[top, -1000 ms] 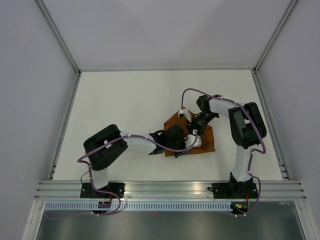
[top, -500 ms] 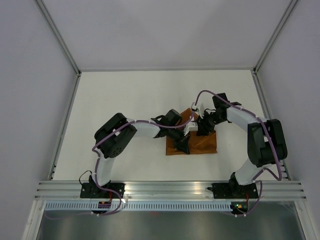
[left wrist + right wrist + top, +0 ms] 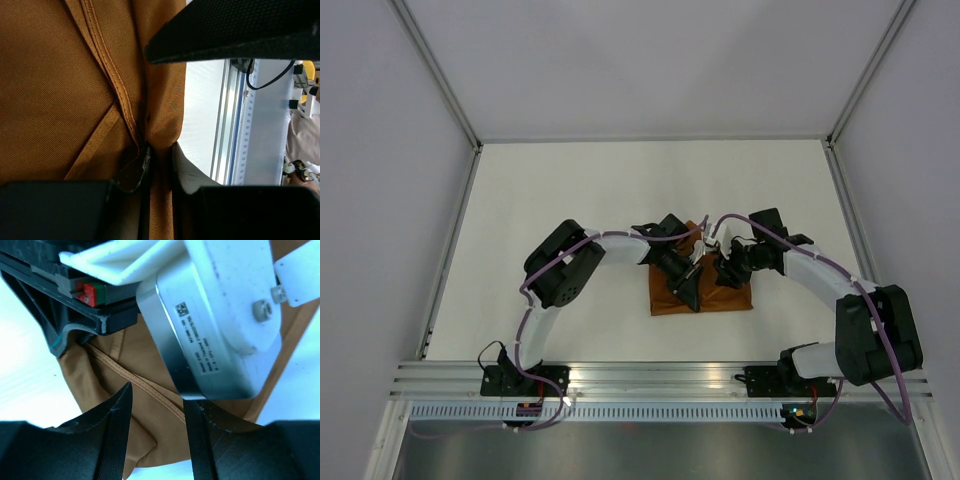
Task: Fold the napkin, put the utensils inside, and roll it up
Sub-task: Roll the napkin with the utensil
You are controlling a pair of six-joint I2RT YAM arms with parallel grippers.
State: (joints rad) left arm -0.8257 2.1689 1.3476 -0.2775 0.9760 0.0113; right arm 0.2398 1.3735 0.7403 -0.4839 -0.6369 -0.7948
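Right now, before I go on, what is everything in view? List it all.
napkin: one, rust-orange, folded, on the near-middle of the table, under both grippers
utensils: none in view
table: one, white, filling the floor of the enclosure
rail: one, silver metal, along the table's near edge
walls: pale grey panels on three sides
arms: two, black and white with purple cables, reaching in from the near edge to the napkin
left gripper: one, black, shut on a fold of the napkin
right gripper: one, black, jaws apart over the napkin, close beside the left gripper
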